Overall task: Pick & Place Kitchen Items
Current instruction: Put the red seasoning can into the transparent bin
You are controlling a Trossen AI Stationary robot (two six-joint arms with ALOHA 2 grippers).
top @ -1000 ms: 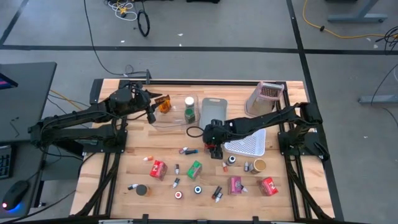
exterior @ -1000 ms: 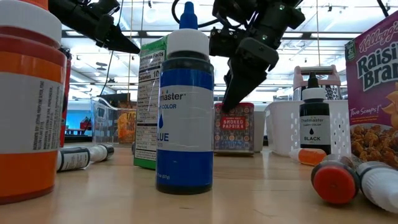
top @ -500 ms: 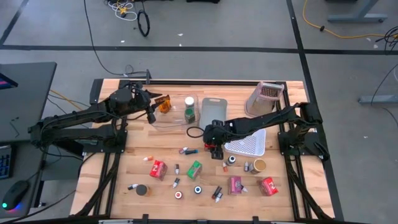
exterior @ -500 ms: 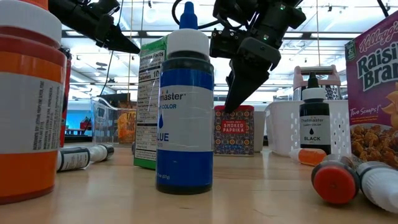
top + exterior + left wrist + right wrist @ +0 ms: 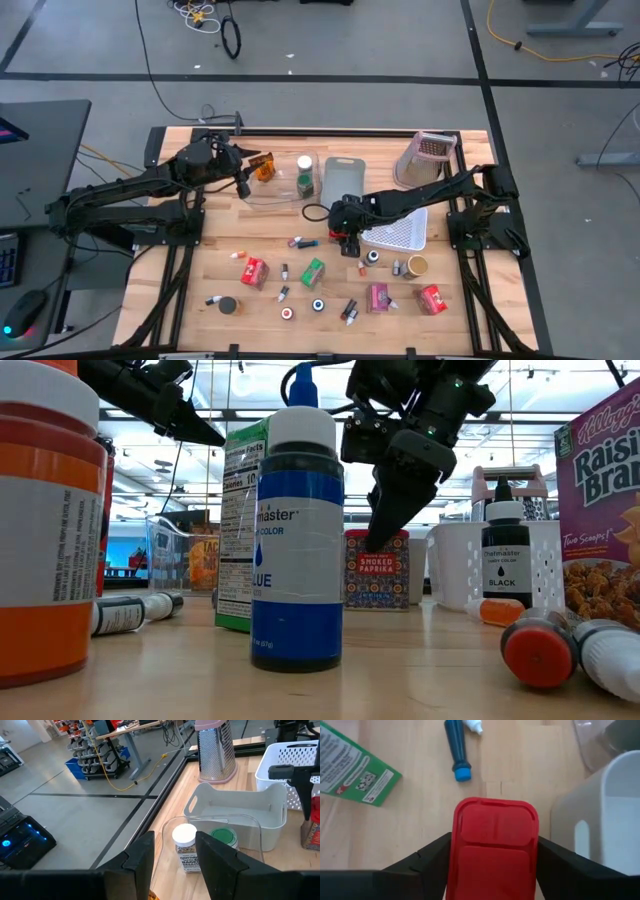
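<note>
A wooden counter [image 5: 200, 290] is sitting under two dark robot arms, seen from above. The right gripper [image 5: 344, 236] is hanging near the middle of the counter, over a red-lidded paprika tin [image 5: 495, 845] that is standing upright just beside a grey bin [image 5: 343, 183] and a white perforated basket [image 5: 398, 231]. Its fingers are sitting on either side of the tin's red lid; from the wrist camera they appear to be touching it, though it is hard to tell whether they are truly gripping. The left gripper [image 5: 240, 172] is waiting at the back left, fingers partly spread and holding nothing, beside a clear bin [image 5: 200, 827] that is holding a white-capped jar [image 5: 185, 845] and a green-lidded jar [image 5: 223, 839]. Other kitchen items are lying scattered across the front of the counter: a green box [image 5: 313, 272], two red boxes [image 5: 254, 270], a pink box [image 5: 379, 297] and small bottles [image 5: 301, 242]. A metal grater [image 5: 425, 158] is standing at the back right.
</note>
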